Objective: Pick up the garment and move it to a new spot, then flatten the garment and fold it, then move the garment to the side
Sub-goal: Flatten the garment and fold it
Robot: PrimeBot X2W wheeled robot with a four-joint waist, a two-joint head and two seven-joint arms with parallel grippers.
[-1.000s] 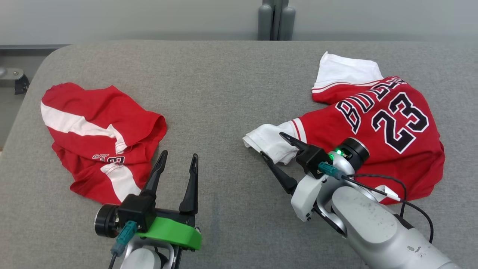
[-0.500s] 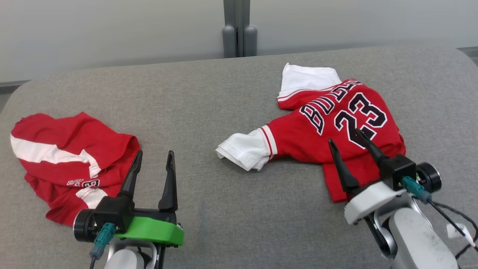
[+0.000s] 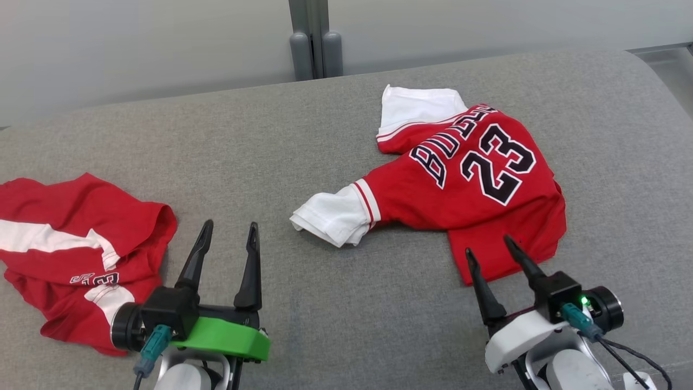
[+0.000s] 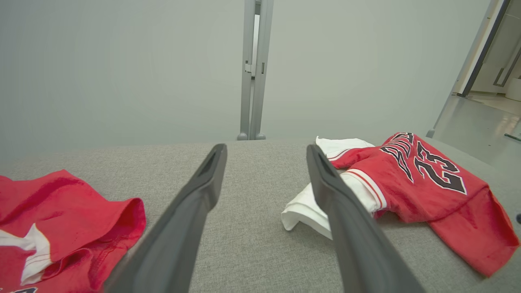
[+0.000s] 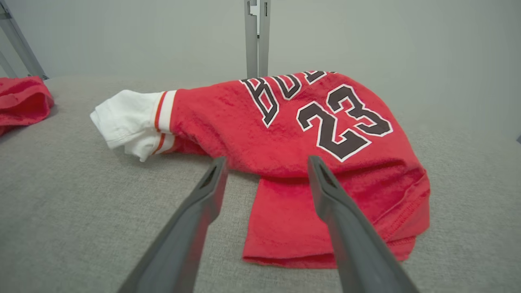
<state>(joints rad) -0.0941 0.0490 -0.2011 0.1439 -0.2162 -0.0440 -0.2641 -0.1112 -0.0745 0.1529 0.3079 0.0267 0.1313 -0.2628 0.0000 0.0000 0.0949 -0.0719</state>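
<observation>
The garment is a crumpled red jersey with "23" in black and white sleeves, lying right of centre on the grey padded table. It also shows in the left wrist view as the jersey and in the right wrist view as the jersey. My right gripper is open, its tips just over the jersey's near hem, nothing held. Its fingers frame that hem in the right gripper own view. My left gripper is open over bare table, also seen as the left gripper.
Crumpled red shorts with white stripes lie at the table's left, close to my left gripper. A grey post stands behind the far edge against a pale wall. The table's rounded right corner is near the jersey.
The head view has swung to the right. My right gripper has drawn back from the white sleeve to the jersey's near hem, still open. The left gripper keeps its pose.
</observation>
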